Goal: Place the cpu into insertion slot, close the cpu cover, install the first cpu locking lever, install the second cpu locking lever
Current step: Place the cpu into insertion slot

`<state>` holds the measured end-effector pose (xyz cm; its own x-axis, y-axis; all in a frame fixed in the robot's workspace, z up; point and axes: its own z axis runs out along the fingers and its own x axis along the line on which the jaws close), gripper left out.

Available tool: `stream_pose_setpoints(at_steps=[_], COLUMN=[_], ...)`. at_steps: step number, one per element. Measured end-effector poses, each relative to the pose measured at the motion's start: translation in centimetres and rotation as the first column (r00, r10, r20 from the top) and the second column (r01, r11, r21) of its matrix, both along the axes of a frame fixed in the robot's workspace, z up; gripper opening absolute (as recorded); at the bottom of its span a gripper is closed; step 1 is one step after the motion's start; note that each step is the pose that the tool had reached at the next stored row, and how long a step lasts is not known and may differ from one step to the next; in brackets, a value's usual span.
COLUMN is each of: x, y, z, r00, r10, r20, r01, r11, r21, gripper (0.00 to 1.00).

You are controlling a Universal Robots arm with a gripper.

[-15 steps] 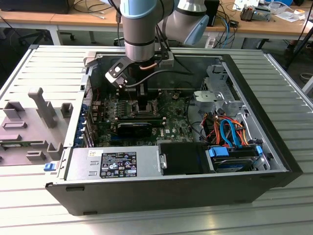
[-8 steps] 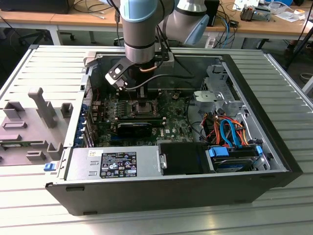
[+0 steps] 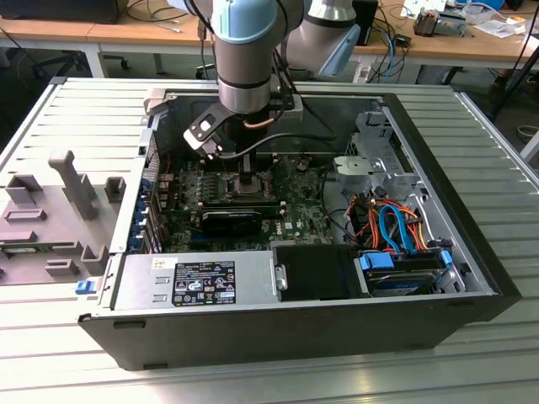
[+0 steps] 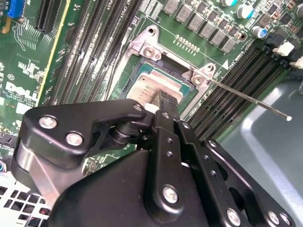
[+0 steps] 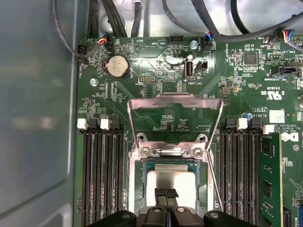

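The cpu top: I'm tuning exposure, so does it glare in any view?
First wrist view: the cpu top is washed pale by glare. Second wrist view: a duller, brownish sheen. Exterior view: the insertion slot sits dark under the arm.

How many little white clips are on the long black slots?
4 in the first wrist view: two white clips on the round battery side of the cpu cover, two opposite. More may be hidden.

Open cpu cover (image 5: 175, 98) and memory slots (image 5: 102, 175) hem the insertion slot (image 5: 135, 189).
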<state>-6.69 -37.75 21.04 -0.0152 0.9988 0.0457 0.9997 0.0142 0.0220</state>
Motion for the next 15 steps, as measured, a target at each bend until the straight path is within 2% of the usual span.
stream_pose_setpoints(at_steps=[5, 6, 9, 15], x=[0.5, 0.7, 1.0, 1.2], y=[-0.12, -0.19, -0.35, -0.56], z=[-0.13, -0.17, -0.23, -0.44], r00=[0.9999, 0.9998, 0.9996, 0.9994], r10=[0.0, 0.0, 0.0, 0.0], r20=[-0.0149, -0.0204, -0.0273, -0.0347], r01=[0.0, 0.0, 0.0, 0.0], r11=[1.0, 1.0, 1.0, 1.0], r21=[0.0, -0.0002, 0.0007, 0.0009], gripper=[0.11, 0.11, 0.11, 0.11])
